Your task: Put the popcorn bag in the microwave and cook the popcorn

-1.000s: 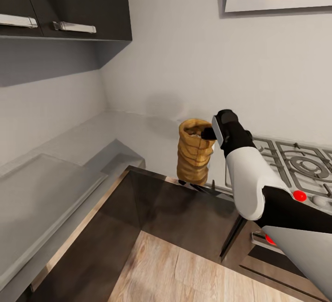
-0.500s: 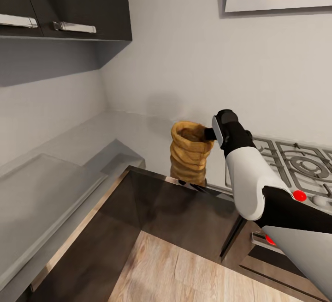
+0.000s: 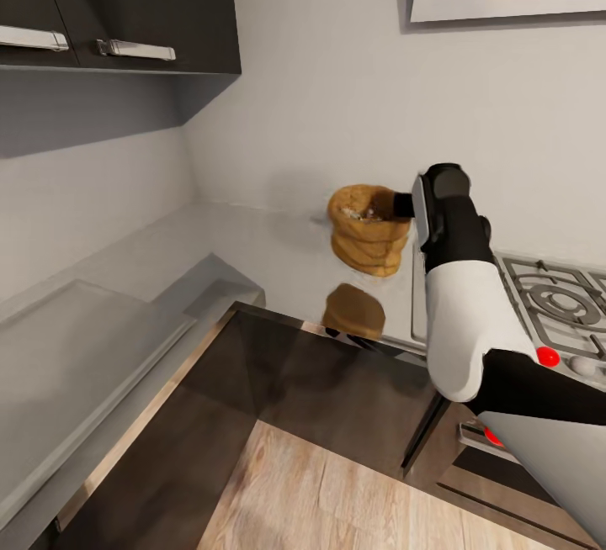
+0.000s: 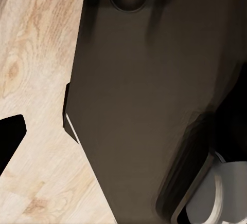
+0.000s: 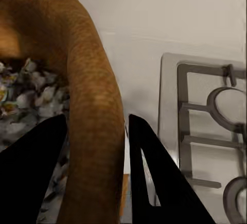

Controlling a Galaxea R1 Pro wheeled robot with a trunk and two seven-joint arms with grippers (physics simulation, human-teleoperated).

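In the head view the tan-brown popcorn bag (image 3: pixel 368 235) hangs above the grey countertop (image 3: pixel 252 239), its dark reflection (image 3: pixel 353 312) on the slab below. My right gripper (image 3: pixel 402 205) is shut on the bag's rolled rim. The right wrist view shows the two black fingers (image 5: pixel 149 167) either side of the rim (image 5: pixel 92 106), with whitish popcorn (image 5: pixel 31 100) inside the sack. In the left wrist view a black fingertip (image 4: pixel 13 136) of my left gripper (image 4: pixel 126 126) shows at the frame's edge, spread open over wooden floor. The microwave is out of view.
A grey gas hob (image 3: pixel 547 298) with grey grates lies just right of the bag, also in the right wrist view (image 5: pixel 206 126). Dark wall cabinets (image 3: pixel 126 3) hang at the upper left. Dark base cabinet fronts (image 3: pixel 320 399) stand below the counter's edge.
The right gripper has risen and moved back and to the right with the bag. The bag has left the counter's front edge and now looks squat instead of stretched tall.
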